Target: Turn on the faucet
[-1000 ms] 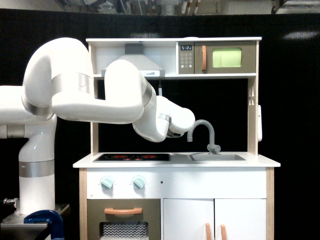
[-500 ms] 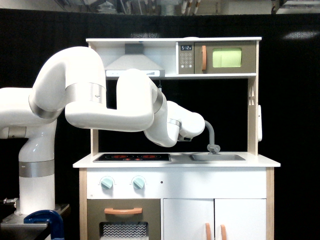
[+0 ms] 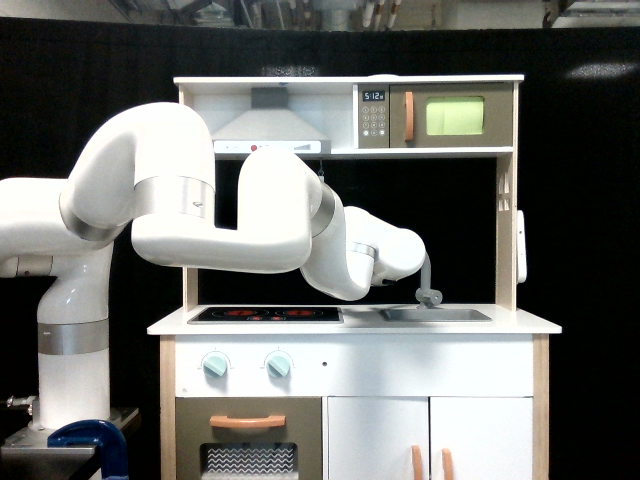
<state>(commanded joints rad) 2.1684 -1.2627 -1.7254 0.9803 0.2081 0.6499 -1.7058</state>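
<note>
the white arm (image 3: 250, 215) has swung further toward the exterior view's right, its wrist now covering most of the faucet (image 3: 428, 285) above the sink (image 3: 436, 314); the gripper is hidden, its state impossible to tell, with contact likely near.

**Arm's wrist hides most of the tap**

The arm's (image 3: 250, 215) rounded wrist covers the arched spout of the faucet (image 3: 427, 285); only a short grey stem and the knobbed base show beside the sink (image 3: 436, 314). The gripper is out of sight behind the wrist, so how its jaws stand cannot be told. The arm's shoulder runs off the exterior view's left edge. The cabinet doors (image 3: 428, 440) are cut by the bottom edge.
</note>
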